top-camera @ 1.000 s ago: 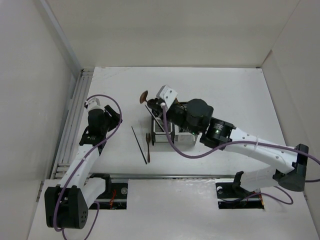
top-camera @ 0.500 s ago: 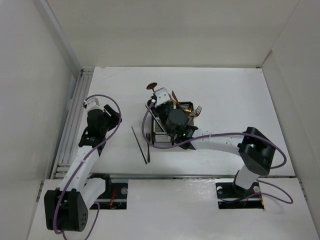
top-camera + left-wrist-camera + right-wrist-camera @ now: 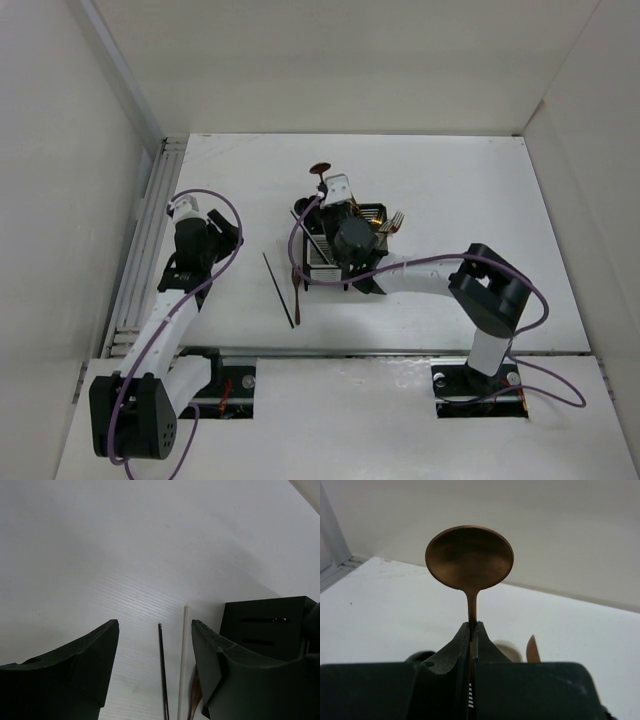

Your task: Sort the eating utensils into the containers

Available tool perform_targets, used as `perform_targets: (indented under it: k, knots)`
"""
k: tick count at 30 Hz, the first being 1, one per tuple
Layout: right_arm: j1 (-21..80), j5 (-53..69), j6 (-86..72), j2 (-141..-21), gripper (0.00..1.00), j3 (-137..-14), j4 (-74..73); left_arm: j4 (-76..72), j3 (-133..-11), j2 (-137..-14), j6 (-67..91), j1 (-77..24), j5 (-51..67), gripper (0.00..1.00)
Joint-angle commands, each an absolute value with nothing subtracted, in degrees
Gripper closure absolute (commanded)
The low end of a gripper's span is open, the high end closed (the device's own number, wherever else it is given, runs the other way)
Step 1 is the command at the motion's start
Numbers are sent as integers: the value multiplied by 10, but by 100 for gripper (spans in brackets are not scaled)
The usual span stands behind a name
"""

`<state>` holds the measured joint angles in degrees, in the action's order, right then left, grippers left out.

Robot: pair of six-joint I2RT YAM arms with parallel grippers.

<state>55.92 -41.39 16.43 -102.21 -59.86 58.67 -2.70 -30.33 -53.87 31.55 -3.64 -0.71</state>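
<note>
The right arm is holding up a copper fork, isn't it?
Not a fork. The right end effector is holding up a copper spoon. The right wrist view shows its round bowl sticking up from the grip.

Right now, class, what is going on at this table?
The right end effector is shut on a copper round-bowled spoon, holding it bowl-up above the far side of the black-and-white slatted caddy block. The left end effector hangs open above the table, where a thin black chopstick and a pale chopstick lie unsorted.
</note>
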Motion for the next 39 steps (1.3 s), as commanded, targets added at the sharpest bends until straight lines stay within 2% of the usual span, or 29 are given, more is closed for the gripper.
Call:
perform_targets:
  k: [1, 9, 10, 13, 19, 23, 26, 30, 34, 37, 39]
  knots:
    - [562, -409, 107, -1037, 100, -587, 610, -39, -305, -539, 309, -33, -13, 43]
    - [562, -386, 42, -1036, 98, -563, 574, -33, -310, -539, 309, -27, -13, 43]
    - [562, -386, 37, -1030, 85, -563, 574, -33, -310, -539, 309, -27, -13, 43]
    - [562, -381, 37, -1011, 65, -550, 569, -33, -310, -539, 309, -22, -13, 43]
    - [562, -358, 37, -968, 55, -538, 563, -39, -304, -539, 309, -22, -13, 43]
    - [586, -351, 101, -931, 48, -557, 538, -39, -304, -533, 309, -22, -13, 43]
    - [621, -351, 181, -904, 40, -630, 420, -39, -304, -517, 309, -22, -20, 43]
    - [652, -296, 161, -875, 38, -715, 106, -20, -304, -491, 309, -22, -34, 42]
    - [682, -226, 44, -811, 36, -669, 2, -7, -298, -475, 316, -22, -49, 42]
    - [720, -226, -66, -803, 36, -635, -77, -7, -287, -461, 321, -28, -69, 42]
    - [735, -226, -155, -830, 42, -635, -131, -12, -281, -454, 321, -36, -76, 42]
